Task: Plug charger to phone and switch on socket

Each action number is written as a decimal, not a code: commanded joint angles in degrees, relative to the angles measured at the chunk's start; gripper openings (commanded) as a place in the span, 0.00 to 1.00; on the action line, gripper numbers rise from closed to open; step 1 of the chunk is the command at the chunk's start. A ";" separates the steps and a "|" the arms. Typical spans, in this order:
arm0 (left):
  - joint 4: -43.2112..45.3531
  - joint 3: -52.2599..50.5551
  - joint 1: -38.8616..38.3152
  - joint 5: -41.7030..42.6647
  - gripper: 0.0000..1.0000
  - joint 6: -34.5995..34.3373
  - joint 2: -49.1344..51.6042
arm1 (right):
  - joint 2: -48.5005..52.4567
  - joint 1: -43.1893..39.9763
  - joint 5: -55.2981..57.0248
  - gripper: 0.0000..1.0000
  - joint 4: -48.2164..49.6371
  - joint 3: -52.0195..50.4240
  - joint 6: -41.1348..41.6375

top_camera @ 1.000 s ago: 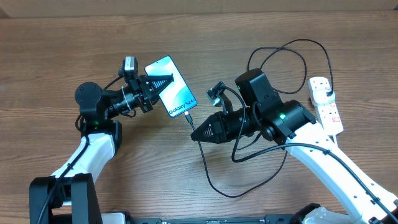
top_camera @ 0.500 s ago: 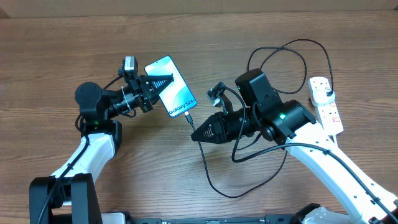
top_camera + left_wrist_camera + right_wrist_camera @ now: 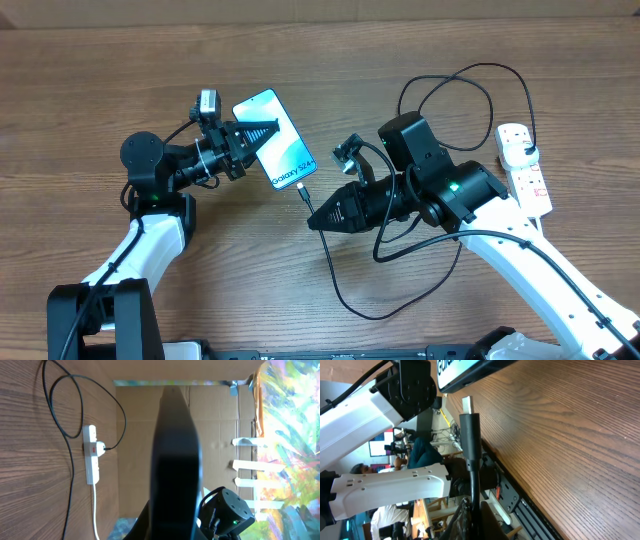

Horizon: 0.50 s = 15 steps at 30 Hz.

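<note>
The phone (image 3: 278,142), its light blue screen facing up, is held at its left edge by my left gripper (image 3: 262,133), which is shut on it. In the left wrist view the phone (image 3: 175,455) is a dark slab running up from the gripper (image 3: 172,527). My right gripper (image 3: 314,219) is shut on the charger (image 3: 330,262) just behind its plug tip (image 3: 303,194). The tip points at the phone's lower end and stands a short gap from it. The right wrist view shows the plug tip (image 3: 466,404) just below the phone (image 3: 470,371), held by the gripper (image 3: 472,510). The socket (image 3: 526,168) lies far right.
The charger's slack loops on the table below the right arm and behind it toward the socket (image 3: 91,455), where a white plug sits. A white lead (image 3: 95,510) runs from the socket. A cardboard wall (image 3: 220,435) stands behind the table.
</note>
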 commanded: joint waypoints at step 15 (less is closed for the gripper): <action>0.68 1.40 -0.39 1.22 0.04 1.49 -0.44 | -0.04 0.31 -0.04 0.04 1.14 1.14 -1.01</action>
